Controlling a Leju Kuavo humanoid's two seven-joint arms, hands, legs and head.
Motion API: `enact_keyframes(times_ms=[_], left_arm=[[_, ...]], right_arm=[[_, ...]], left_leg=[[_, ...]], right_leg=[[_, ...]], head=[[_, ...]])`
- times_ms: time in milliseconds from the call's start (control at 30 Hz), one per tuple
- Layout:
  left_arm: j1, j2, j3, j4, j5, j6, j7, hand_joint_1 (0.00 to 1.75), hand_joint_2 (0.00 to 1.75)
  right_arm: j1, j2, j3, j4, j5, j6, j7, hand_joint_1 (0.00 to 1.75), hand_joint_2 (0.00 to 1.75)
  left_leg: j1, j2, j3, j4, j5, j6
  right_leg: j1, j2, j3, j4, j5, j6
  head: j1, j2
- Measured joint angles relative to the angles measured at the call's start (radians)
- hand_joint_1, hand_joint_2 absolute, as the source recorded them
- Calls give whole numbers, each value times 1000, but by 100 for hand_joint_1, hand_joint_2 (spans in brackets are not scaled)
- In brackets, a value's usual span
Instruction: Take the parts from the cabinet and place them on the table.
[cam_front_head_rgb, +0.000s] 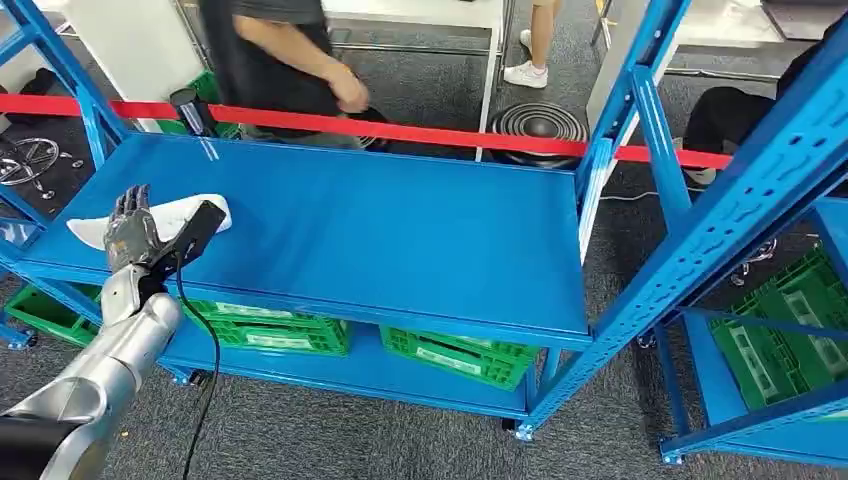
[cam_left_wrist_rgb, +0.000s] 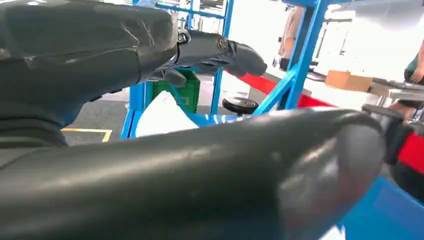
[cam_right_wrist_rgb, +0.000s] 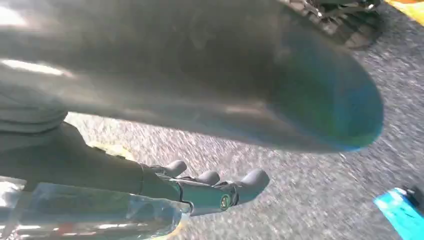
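White part (cam_front_head_rgb: 175, 217) at blue shelf (cam_front_head_rgb: 400, 240) left edge, left hand (cam_front_head_rgb: 130, 232) beside

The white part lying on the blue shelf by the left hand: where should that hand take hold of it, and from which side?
Probably the near long edge of the white part, coming from the robot's side, over the blue shelf's front edge. It lies flat and elongated across the shelf, tapering to its left end, with the left hand at its near edge. A grip across its narrow width seems easiest.
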Motion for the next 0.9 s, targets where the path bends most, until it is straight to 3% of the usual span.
enact_keyframes(times_ms=[67,100,133,167,200,233,267,300,367,433,467,500,533,600,633,667,700,733,767,800,833,900], left_arm=[[-5,-5,0,2,-2,-1,0,0,0],[-5,-6,0,5,-3,-2,1,0,0],[-3,-8,0,7,-3,-3,2,0,0],[-1,-9,0,9,-4,-4,2,0,0],[0,-9,0,10,-4,-5,3,0,0],[0,-9,0,10,-4,-5,3,0,0],[-1,-9,0,10,-4,-5,3,0,0],[-1,-8,0,10,-4,-5,3,0,0],[-2,-7,0,10,-5,-6,5,0,0],[-3,-5,-1,11,-5,-8,5,0,0],[-3,-2,-1,10,-5,-8,5,0,0],[-4,-2,-2,11,-5,-10,5,0,0],[-7,0,-3,11,-4,-12,0,0,0],[-6,2,-4,15,-5,-25,-3,0,0],[-3,2,-8,18,-10,-32,-2,0,0],[0,2,-11,21,-16,-39,2,0,0],[1,2,-14,24,-21,-44,8,0,0],[0,2,-16,26,-24,-48,16,0,0],[-1,3,-17,26,-25,-55,26,0,0],[-4,5,-18,26,-26,-59,37,0,0],[-9,5,-18,27,-26,-65,45,0,175],[-11,6,-22,30,-39,-84,68,0,175]], right_arm=[[0,-1,0,0,-3,3,0,0,0],[0,0,0,0,-4,4,0,0,0],[2,0,0,0,-4,5,0,0,0],[4,0,0,0,-4,5,0,0,0],[5,0,0,0,-5,5,0,0,0],[5,-1,1,0,-5,5,0,0,0],[4,-2,0,0,-5,5,0,0,0],[4,-2,0,0,-5,5,0,0,0],[4,-2,0,0,-6,6,0,0,0],[5,-2,0,0,-7,6,0,0,0],[5,0,0,0,-8,6,0,0,0],[5,0,0,0,-9,6,0,0,0],[4,0,0,0,-13,6,0,0,0],[5,3,0,0,-15,6,-2,0,0],[5,5,1,0,-16,6,-2,0,0],[5,7,1,0,-16,6,-2,0,0],[4,9,1,1,-16,6,-2,0,0],[4,11,1,2,-16,8,-2,0,0],[3,14,1,4,-17,10,-2,0,0],[2,16,1,6,-18,11,-2,0,0],[1,19,1,8,-19,13,-3,0,0],[1,22,1,14,-23,14,-5,0,0]], left_leg=[[-2,0,2,0,-1,4],[-4,-1,2,1,-4,6],[-4,-2,3,2,-6,6],[-4,-3,6,2,-9,5],[-3,-5,10,3,-12,2],[-3,-5,15,6,-17,-3],[-2,-5,18,13,-24,-7],[-3,-5,17,19,-31,-14],[-9,-6,15,24,-39,-23],[-5,-5,17,23,-42,-30],[-2,-5,13,29,-49,-36],[0,-5,3,56,-67,-42],[2,-5,-24,116,-100,-49],[7,-5,-121,299,-173,-60],[9,-5,-157,357,-183,-62],[10,-5,-167,362,-170,-62],[11,-5,-154,319,-133,-60],[11,-4,-118,237,-84,-57],[11,-4,-65,126,-28,-52],[10,-4,-25,42,-2,-44],[3,-4,-17,31,-16,-41],[-1,-6,-21,32,-18,-32]], right_leg=[[-2,0,-87,158,-57,-8],[-2,0,-134,236,-78,-7],[-2,0,-165,278,-82,-1],[-5,0,-166,262,-66,10],[-7,-1,-142,202,-32,22],[-9,-2,-95,97,15,34],[-11,-4,-49,0,53,39],[-8,-7,-31,-36,63,27],[-3,-5,-25,-40,63,8],[-1,-4,-24,-41,61,-3],[-14,-4,-17,-44,65,-9],[-13,-2,-14,-44,62,-13],[-13,-2,-11,-44,59,-17],[-12,-2,-8,-43,56,-21],[-12,-2,-7,-43,54,-22],[-12,-1,-5,-43,53,-23],[-12,1,-1,-43,50,-21],[-12,2,3,-43,49,-22],[-12,3,10,-44,46,-19],[-11,5,12,-44,44,-16],[0,5,9,-43,42,-10],[-4,5,9,-45,40,0]], head=[[0,0],[0,0],[1,0],[0,0],[1,0],[0,0],[1,0],[0,0],[-1,0],[0,0],[-1,0],[-2,0],[-3,0],[-2,0],[-2,0],[-2,0],[-2,0],[-3,0],[-3,0],[-2,0],[-2,0],[-2,0]])
